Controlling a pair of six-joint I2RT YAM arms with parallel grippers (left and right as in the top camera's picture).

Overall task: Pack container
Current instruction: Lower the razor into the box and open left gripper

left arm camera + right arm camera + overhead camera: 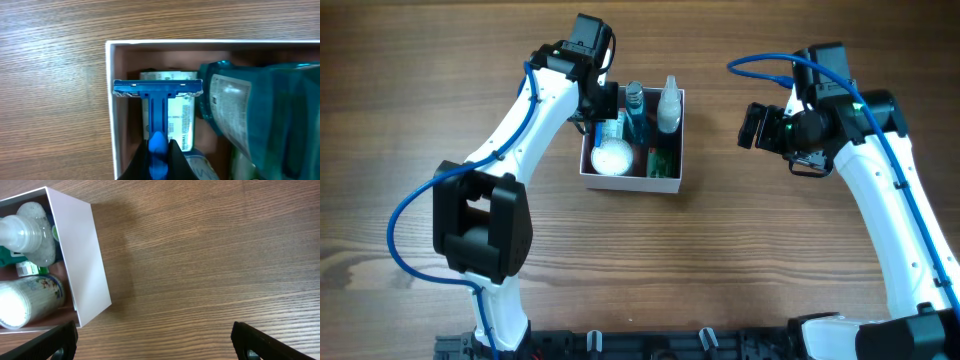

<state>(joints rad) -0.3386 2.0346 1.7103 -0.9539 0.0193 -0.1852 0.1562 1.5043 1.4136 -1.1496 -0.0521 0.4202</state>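
The container (632,184) is a square white box with a pinkish-brown inside, standing mid-table. It holds a teal bottle (635,115), a clear spray bottle (669,105), a round white-lidded jar (612,156) and a green item (658,160). My left gripper (159,150) is shut on the handle of a blue razor (157,88). The razor hangs over the box's left side, next to its white wall (111,100), above a labelled pack (176,120). My right gripper (155,339) is open over bare wood, right of the container (85,255).
The wooden table (770,260) stretches around the box on all sides. The left arm (535,110) reaches in from the lower left, the right arm (880,200) from the lower right. The teal bottle (260,110) lies close beside the razor.
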